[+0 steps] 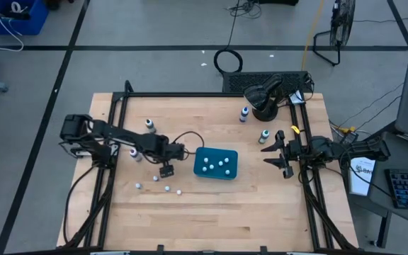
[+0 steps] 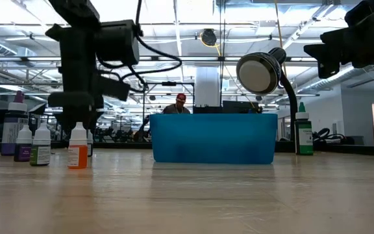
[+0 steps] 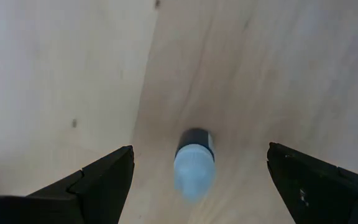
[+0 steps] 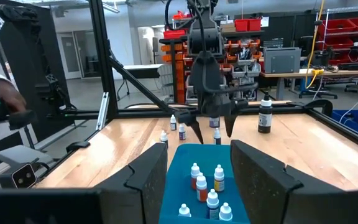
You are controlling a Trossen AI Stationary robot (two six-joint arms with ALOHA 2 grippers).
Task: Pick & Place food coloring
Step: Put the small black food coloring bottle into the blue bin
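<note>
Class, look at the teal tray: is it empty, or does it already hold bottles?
Not empty. The tray holds six white-capped bottles, standing upright in the right wrist view; more bottles remain on the table outside it.

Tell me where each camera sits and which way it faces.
High: overhead, looking straight down; left hand and right hand flank the teal tray.
Low: table-top height, looking level at the tray; left hand above an orange bottle.
Left wrist: on that arm, looking down at a white-capped bottle between its open fingers.
Right wrist: on that arm, facing over the tray toward the left arm; own fingers show.
Shared: high and right wrist both show bottles inside the tray.
</note>
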